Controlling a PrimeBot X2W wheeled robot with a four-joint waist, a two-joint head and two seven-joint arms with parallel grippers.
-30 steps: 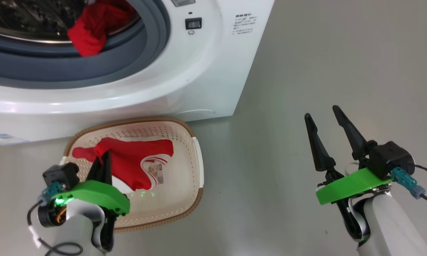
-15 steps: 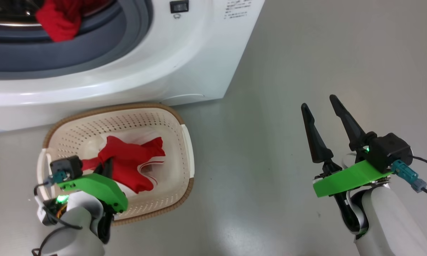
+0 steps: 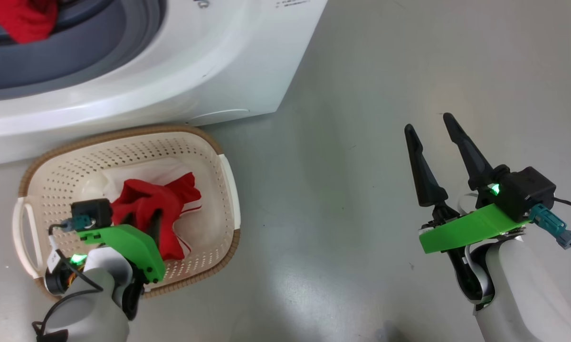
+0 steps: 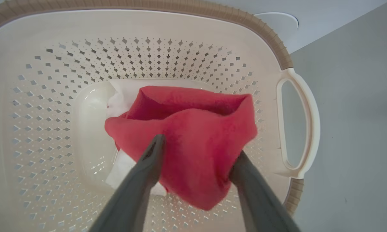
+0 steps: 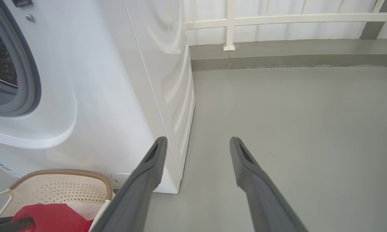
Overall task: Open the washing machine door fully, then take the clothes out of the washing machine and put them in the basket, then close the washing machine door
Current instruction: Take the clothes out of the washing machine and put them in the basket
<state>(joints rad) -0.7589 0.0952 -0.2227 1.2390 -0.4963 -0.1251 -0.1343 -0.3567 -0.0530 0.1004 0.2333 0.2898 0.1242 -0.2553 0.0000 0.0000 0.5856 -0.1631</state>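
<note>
Below, the left tool [image 4: 200, 149] hangs inside the basket [image 4: 180, 54], fingers [image 4: 138, 187] spread, with red clothes [image 4: 193, 125] bunched between them and touching both. The right tool [image 3: 428, 122], likewise spread and empty, hovers over the floor [image 3: 361, 71] beside the washing machine [image 3: 195, 61], where more red fabric [image 3: 22, 19] lies in the opening.

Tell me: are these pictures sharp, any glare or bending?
Head view: sharp, with a pale glare band along the big white washing machine and a sheen on the grey floor. Left wrist view: the rim of the cream perforated plastic basket bows from the wide lens; the left tool's fingers look soft. Right wrist view: the machine's corner edge curves.
</note>
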